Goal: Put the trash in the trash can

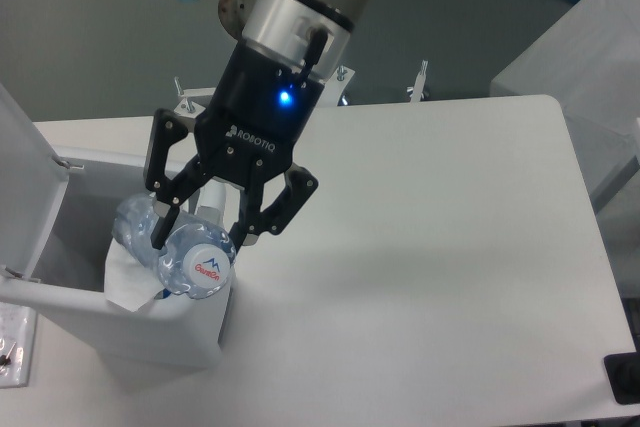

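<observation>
Camera view, bin: the bin (pixel 120 322) sits at the table's (pixel 430 247) left edge, mouth open, lid (pixel 25 182) swung up on the far left
Bottle: the bottle (pixel 170 242) is held in the gripper above the bin mouth, white cap (pixel 205 265) with its red and blue logo poking over the near right rim, clear body running back and left over the opening
Wrapper: a white sheet-like piece (pixel 128 285) shows just under the bottle in front of the bin's rim; I judge it the wrapper, though no print is readable
Gripper: the gripper (pixel 205 225) hangs right over the bottle's cap end, blue light on
Jaws: spread apart, one finger at the bottle's left shoulder, the other to the right of the cap; the bottle is held between them
Handling, bottle: looks empty, so light; thin crinkled walls will give and crackle under a squeeze, and the smooth plastic is slippery
Where to hold: across the body just behind the cap, where the neck stiffens it; the mid-body would collapse
Risk: held above the bin, cap end toward the camera, it could fall onto the table rather than in
</observation>
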